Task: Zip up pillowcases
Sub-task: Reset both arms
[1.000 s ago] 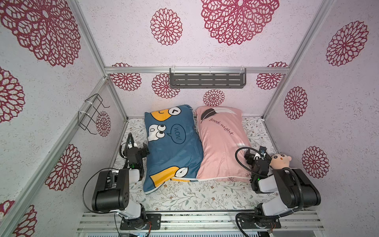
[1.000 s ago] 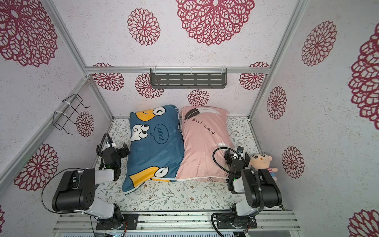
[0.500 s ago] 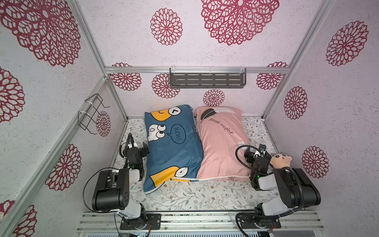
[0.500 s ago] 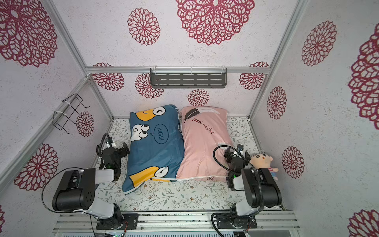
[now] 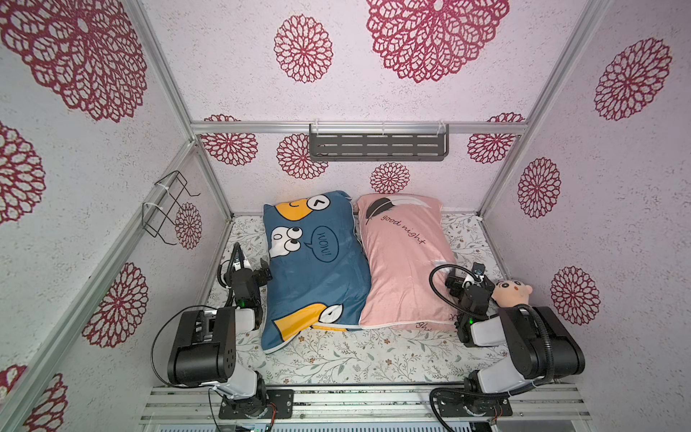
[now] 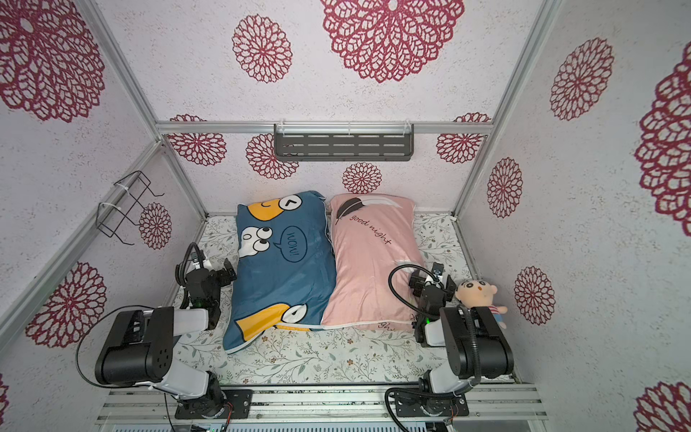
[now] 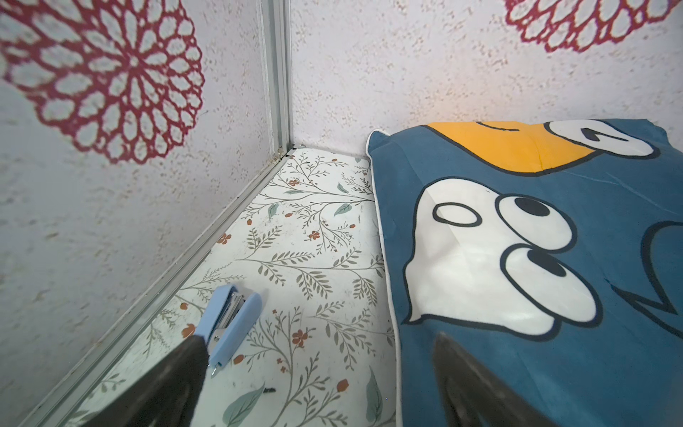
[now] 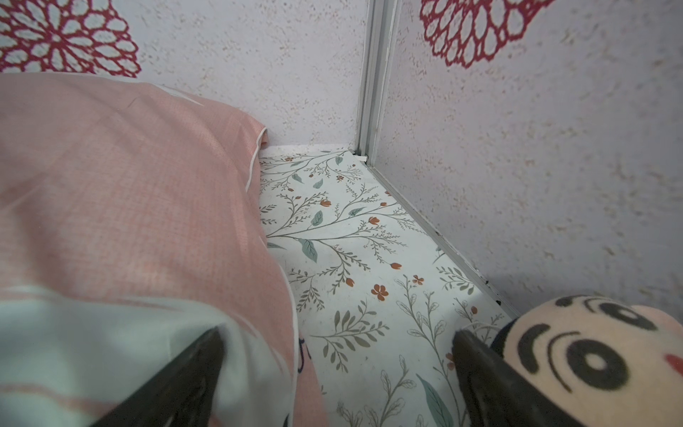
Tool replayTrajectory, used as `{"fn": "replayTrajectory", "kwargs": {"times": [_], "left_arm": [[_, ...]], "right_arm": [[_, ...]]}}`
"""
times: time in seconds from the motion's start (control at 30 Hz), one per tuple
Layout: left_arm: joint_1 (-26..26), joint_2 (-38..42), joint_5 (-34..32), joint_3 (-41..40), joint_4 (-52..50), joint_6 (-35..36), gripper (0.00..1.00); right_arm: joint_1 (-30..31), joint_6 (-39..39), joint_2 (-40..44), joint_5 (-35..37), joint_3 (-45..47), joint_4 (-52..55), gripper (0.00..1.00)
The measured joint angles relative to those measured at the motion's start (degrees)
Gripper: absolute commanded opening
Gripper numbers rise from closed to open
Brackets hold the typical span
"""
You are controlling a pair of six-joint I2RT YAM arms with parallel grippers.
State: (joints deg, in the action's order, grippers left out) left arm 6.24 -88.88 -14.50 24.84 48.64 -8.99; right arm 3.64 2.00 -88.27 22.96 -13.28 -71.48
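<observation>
- The 2 pillowcases lie side by side on the floral mat (image 5: 336,359), touching along their long sides. The blue pillowcase (image 5: 318,276) is on the left arm's side and the pink pillowcase (image 5: 404,269) on the right arm's.
- The left gripper (image 7: 319,340) has its jaws spread wide with nothing in them. 1 finger sits over the blue edge, the other near a small blue stapler (image 7: 231,325).
- The right gripper (image 8: 338,332) is just as wide and empty. 1 finger is over the pink case, the other just beside the plush doll (image 8: 591,362).
- I can't spot a zipper or pull in any view. My worry is a jaw pinching loose fabric instead of the pull and just bunching the case up.
- Other risks: the right arm could nudge or grab the doll, and the left could knock the stapler into the wall.
- Readable: "WOW!" in the blue one's speech bubble and "good night" on the pink one. No brand names that I can see.
</observation>
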Motion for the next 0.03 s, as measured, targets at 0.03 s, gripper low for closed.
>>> {"fn": "replayTrajectory", "kwargs": {"times": [0.03], "left_arm": [[0.0,0.0,0.0,0.0,0.0,0.0,0.98]], "right_arm": [[0.0,0.1,0.0,0.0,0.0,0.0,0.99]]}}
